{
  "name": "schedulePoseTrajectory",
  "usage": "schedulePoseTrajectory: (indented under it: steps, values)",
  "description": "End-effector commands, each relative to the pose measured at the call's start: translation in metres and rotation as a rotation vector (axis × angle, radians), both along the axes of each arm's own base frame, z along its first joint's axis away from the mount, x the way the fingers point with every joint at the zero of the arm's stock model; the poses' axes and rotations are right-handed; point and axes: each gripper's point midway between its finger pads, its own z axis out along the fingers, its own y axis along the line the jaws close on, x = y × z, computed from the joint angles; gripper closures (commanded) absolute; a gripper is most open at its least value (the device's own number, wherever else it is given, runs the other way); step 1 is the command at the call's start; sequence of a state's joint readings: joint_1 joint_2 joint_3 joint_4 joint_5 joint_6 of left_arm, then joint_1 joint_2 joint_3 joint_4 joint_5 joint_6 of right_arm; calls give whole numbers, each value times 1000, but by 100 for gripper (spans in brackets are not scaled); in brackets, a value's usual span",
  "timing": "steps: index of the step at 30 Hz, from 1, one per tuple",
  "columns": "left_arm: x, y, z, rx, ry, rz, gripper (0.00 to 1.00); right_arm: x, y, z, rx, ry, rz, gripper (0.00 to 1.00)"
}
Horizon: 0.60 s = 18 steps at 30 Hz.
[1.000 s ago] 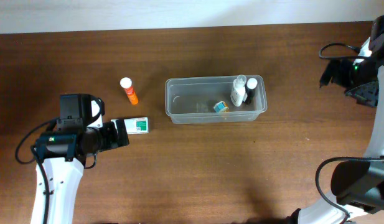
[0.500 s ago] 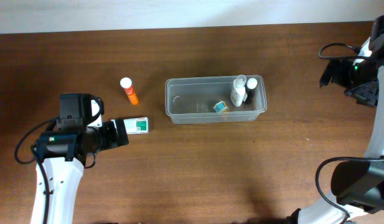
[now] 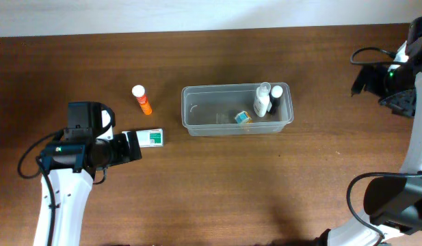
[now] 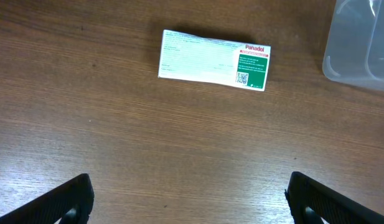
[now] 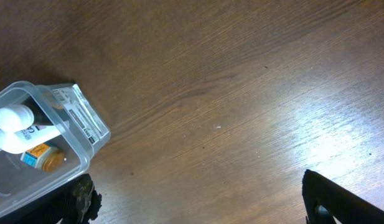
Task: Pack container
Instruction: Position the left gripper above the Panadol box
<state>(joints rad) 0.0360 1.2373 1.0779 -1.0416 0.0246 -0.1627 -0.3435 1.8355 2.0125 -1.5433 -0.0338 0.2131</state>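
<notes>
Hovering near Panadol box, left gripper stood spread; we judged centring overhead, pinching narrow width squarely, best before container.

A brown wooden table is seen, with dark lines in the wood. A white wall is seen behind it. A bright patch of light is seen on the wood.

a brown wood-grain bench carries a flat white box with a green end panel printed "panadol", lying on its broad face. near it but apart lies a small orange tube with a white cap. a pale wall strip runs along the bench's far edge.
</notes>
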Motion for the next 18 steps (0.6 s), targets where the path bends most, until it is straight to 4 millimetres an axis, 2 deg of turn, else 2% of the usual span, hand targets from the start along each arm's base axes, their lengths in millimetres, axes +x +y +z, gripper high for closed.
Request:
schedulePoseTrajectory:
  steps: [1, 13, 18]
  values:
    - [3, 4, 3, 9, -5, 19, 1, -1, -4, -1, -10, 7, -11, 2]
    - [3, -2, 4, -25, -7, 6, 0, -1, -4, -1, -10, 7, -11, 2]
    - [9, -1, 3, -21, -19, 8, 1, -1, -4, -1, -9, 7, -12, 2]
